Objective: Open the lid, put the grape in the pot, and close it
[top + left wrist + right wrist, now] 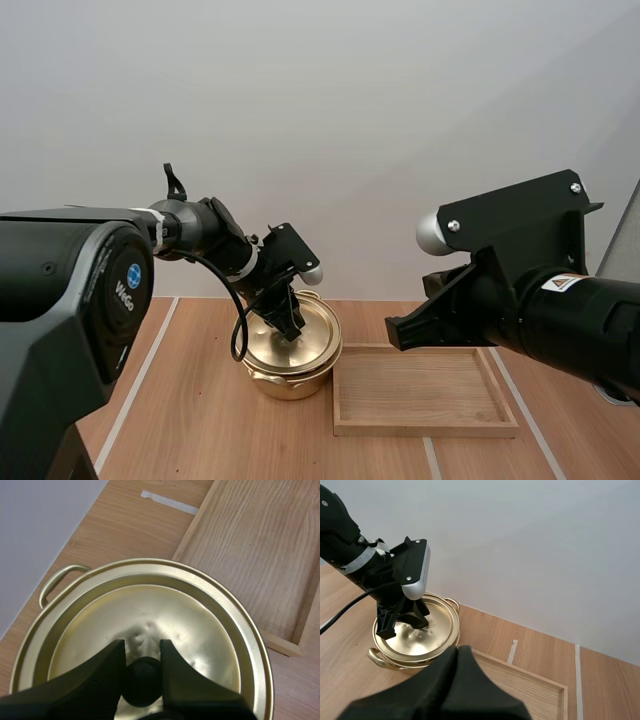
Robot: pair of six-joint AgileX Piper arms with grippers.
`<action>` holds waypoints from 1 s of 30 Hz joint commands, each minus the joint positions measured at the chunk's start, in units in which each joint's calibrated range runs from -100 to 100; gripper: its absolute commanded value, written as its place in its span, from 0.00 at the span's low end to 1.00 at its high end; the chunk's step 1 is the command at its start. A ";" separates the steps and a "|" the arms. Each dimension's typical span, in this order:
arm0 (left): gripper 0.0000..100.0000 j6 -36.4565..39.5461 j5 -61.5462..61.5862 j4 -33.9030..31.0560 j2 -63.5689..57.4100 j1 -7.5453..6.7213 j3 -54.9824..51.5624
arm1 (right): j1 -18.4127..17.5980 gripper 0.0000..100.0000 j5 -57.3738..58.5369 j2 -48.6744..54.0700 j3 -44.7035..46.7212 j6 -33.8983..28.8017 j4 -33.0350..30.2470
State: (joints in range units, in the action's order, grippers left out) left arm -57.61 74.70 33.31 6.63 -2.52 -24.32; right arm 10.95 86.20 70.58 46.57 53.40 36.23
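A golden pot (290, 381) stands on the wooden table left of the tray, its golden lid (314, 336) lying on it. My left gripper (289, 328) reaches down onto the lid's middle. In the left wrist view the two fingers (112, 667) pinch the lid's black knob (143, 681) from both sides, with the lid (200, 630) spread around them. My right gripper (458, 650) hangs shut over the near side of the tray, its fingers together as one dark wedge, with the pot (395, 661) beyond it. In the high view the right gripper (400, 331) is above the tray's back edge.
An empty wooden tray (425, 426) lies right of the pot, nearly touching it. White tape lines (135, 372) run along the table on both sides. A pale wall stands close behind the table.
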 commanded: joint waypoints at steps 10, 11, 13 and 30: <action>1.00 0.60 5.75 1.79 -4.19 -0.18 -0.11 | 0.23 0.00 -0.24 0.56 0.02 -0.55 0.41; 1.00 0.84 6.31 1.79 -5.47 -0.18 -0.11 | 0.23 0.00 -1.06 0.56 0.02 -0.86 0.54; 1.00 0.84 7.21 1.79 -9.62 -0.18 -0.11 | 0.23 0.00 -3.39 0.56 0.02 -0.86 1.20; 0.00 22.26 6.91 -9.96 -51.33 -0.10 -0.22 | -1.52 0.00 -18.46 13.39 0.02 2.89 8.69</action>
State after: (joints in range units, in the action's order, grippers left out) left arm -41.70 82.11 25.94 -40.51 -2.52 -24.42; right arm 10.00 69.37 81.27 46.62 55.65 43.09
